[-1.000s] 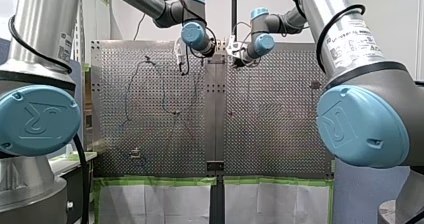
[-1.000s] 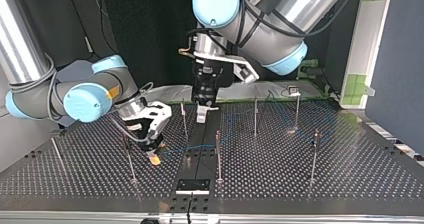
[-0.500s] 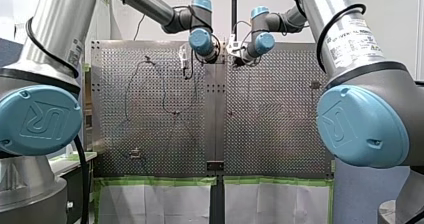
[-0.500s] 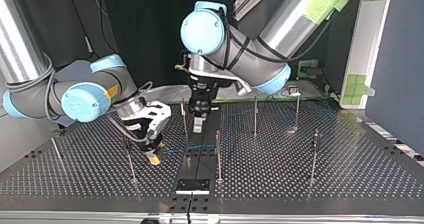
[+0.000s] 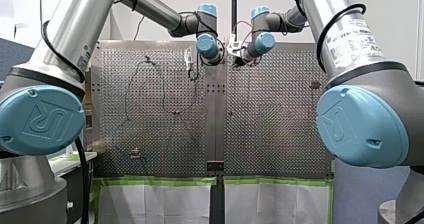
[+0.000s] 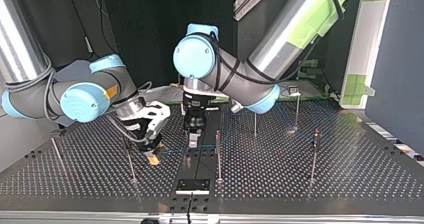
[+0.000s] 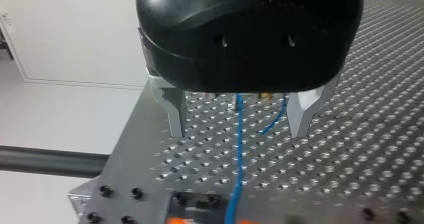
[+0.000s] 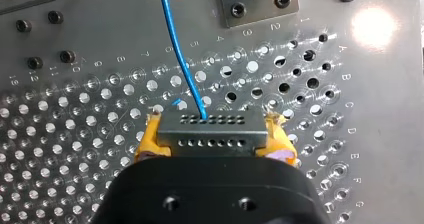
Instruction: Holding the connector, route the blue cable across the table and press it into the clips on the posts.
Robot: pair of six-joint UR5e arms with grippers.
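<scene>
My right end effector [image 8: 211, 140] clamps the connector [image 8: 211, 129] low over the surface [image 8: 75, 134]. The blue cable [image 8: 179, 59] leads ahead. My left end effector [image 7: 240, 118] gapes wide, cable between its jaws, touching neither.

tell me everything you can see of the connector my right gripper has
The connector is a grey, metal-looking rectangular block with two rows of tiny holes, one on each face that shows. My right gripper clamps it by its two short ends between yellow pads. The blue cable enters a hole near the middle of one row and runs ahead of the gripper. The block sits level over the perforated table; whether they touch is unclear.
</scene>
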